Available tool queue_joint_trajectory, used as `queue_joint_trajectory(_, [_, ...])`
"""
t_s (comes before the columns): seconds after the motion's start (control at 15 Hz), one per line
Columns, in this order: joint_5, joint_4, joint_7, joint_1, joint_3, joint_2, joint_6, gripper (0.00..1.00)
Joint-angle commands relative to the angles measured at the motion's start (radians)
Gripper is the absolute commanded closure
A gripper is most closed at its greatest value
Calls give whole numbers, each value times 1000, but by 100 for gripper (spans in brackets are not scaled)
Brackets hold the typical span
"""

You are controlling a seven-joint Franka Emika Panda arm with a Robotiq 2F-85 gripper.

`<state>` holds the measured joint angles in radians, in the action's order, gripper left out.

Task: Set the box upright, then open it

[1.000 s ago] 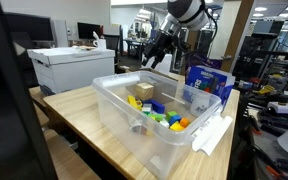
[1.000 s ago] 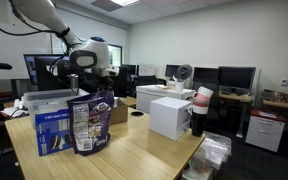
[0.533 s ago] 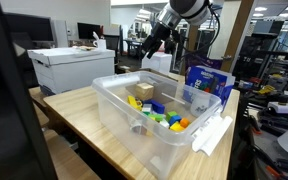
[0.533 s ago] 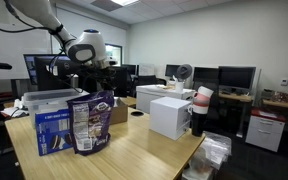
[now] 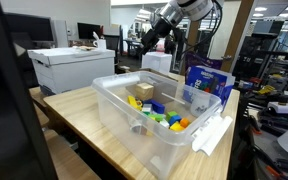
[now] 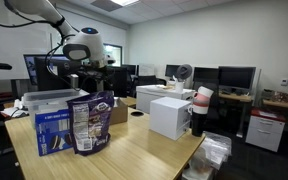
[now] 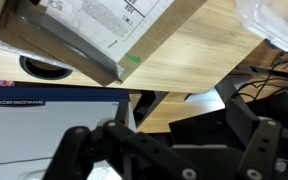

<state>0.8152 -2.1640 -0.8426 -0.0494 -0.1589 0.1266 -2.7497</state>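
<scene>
Cardboard box [image 7: 84, 35] lies on the wooden table [image 7: 189, 70]; the gripper [image 7: 172, 142] hangs well above it, with its fingers spread wide apart.

We can read no word, number or brand in any view. In the wrist view the box [image 7: 154, 40] carries a white label [image 7: 109, 18] with rows of fine black print and a few darker blocks, all too small for us to make out. Below it a dark blue band [image 7: 54, 98] bears a line of tiny pale letters, too blurred to read. In an exterior view the blue printed box [image 6: 54, 130] and a dark bag [image 6: 90, 122], standing near an edge of the table [image 6: 134, 150], show pale lettering that we cannot decipher. In an exterior view the same blue box [image 5: 206, 85], by the table's far edge, shows only white marks.
</scene>
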Motion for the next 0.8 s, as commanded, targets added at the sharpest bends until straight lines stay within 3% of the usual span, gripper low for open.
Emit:
queue_joint_trajectory(0.0, [138,-14,-253,-45,-23,-23,108,0])
queue_joint_trajectory(0.2, [59,-43,-302,-40,0,-25,139,0])
queue_joint_trajectory(0.4, [-184,-74,-182,-8,35,-19,77,0])
queue_joint_trajectory(0.73, [-541,-116,44,170,230,-9,1,0])
